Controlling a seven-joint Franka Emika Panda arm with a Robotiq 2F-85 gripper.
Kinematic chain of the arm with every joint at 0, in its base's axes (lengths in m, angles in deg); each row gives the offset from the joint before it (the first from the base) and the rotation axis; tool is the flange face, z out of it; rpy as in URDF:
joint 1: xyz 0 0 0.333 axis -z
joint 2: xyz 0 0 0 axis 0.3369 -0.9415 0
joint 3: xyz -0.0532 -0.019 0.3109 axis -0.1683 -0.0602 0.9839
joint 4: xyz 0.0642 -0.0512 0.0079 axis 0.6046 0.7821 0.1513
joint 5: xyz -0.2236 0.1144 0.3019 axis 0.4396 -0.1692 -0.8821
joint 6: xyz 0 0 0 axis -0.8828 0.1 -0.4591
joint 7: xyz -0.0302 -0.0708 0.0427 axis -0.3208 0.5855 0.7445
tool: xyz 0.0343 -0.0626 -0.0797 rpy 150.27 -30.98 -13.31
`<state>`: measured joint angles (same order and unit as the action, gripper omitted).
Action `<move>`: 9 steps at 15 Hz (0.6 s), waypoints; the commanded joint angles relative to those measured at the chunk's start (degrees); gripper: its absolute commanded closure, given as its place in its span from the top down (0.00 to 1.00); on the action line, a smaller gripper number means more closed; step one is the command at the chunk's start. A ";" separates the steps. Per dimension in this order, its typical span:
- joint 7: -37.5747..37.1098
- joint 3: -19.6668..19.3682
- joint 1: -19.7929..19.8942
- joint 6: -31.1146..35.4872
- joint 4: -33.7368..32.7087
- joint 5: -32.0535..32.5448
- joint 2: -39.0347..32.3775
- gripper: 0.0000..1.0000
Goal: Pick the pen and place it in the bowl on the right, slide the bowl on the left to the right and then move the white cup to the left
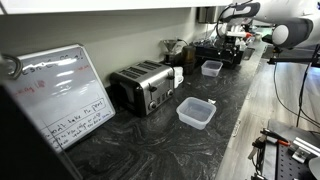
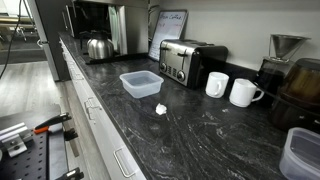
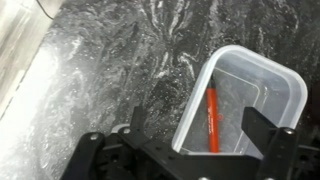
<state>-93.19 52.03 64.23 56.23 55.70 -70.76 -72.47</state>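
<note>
In the wrist view my gripper is open and empty, its two dark fingers spread above a clear plastic bowl. An orange-red pen lies inside that bowl, free of the fingers. In an exterior view this bowl stands far along the counter, with my arm above it. A second clear bowl shows in both exterior views, nearer the toaster. Two white cups stand beside the toaster. The pen cannot be made out in either exterior view.
A silver toaster and a whiteboard stand at the back of the dark marble counter. A coffee maker and a kettle are also there. A small white scrap lies on the counter.
</note>
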 commanded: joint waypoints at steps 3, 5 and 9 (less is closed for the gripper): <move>16.50 -1.58 -0.74 -6.84 1.92 7.82 4.03 1.00; 21.94 -1.57 -1.34 -8.02 2.31 10.73 4.83 1.00; 32.56 -1.57 -2.96 -8.18 3.26 16.68 6.29 1.00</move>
<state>-67.80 51.33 62.97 48.83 55.80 -57.76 -68.88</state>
